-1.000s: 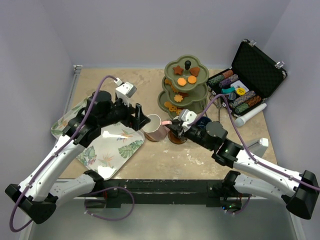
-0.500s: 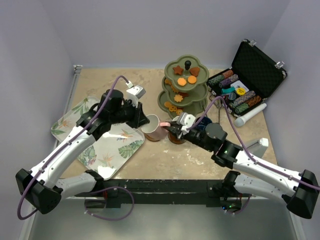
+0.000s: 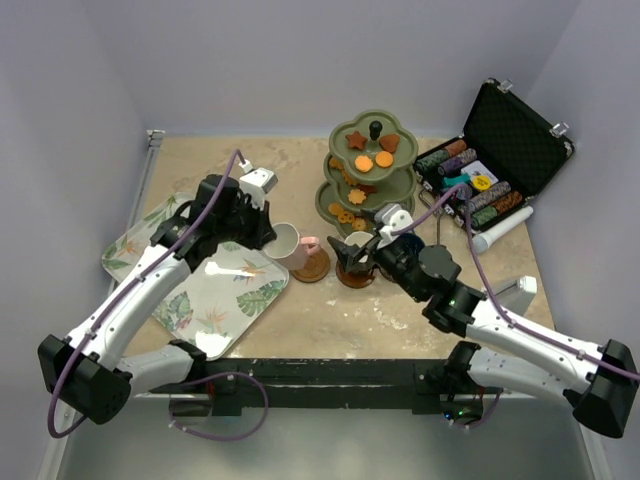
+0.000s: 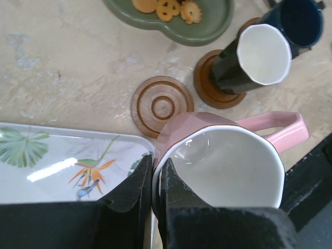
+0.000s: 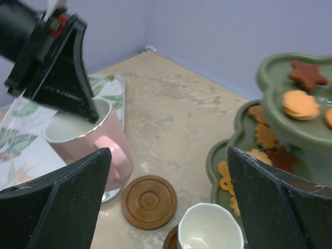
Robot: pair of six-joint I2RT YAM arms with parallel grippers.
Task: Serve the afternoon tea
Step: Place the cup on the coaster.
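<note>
Left gripper [image 4: 154, 163]: fingers pinched narrow on the near rim of the pinkish-white cup [image 4: 223, 166], one finger inside and one outside.
Pinkish-white cup: faceted ceramic with a pink handle that points toward the right arm. It is empty and sits over the spot where the tray edge meets the bare saucer. Its base touches nothing.
Right gripper [image 5: 168, 155]: jaws spread wide and holding nothing, poised over the dark green cup and apart from it.
Bare saucer [image 4: 162, 105]: round brown wood with turned rings, lying on the table just beside the tray.
Dark green cup [image 4: 262, 54]: small, empty and upright on a second round brown saucer [image 4: 207, 88].
Navy cup [image 4: 298, 21]: small, just beyond the dark green cup.
Three-tier stand [image 3: 365, 175]: olive-green and scalloped, on the far side of the table, with small orange and brown biscuits [image 3: 372, 160] on its tiers.
Leaf-patterned tray [image 3: 235, 300]: white and rectangular, on the near left of the table.
Poker-chip case [image 3: 500, 150]: black with its lid open, at far right.
</note>
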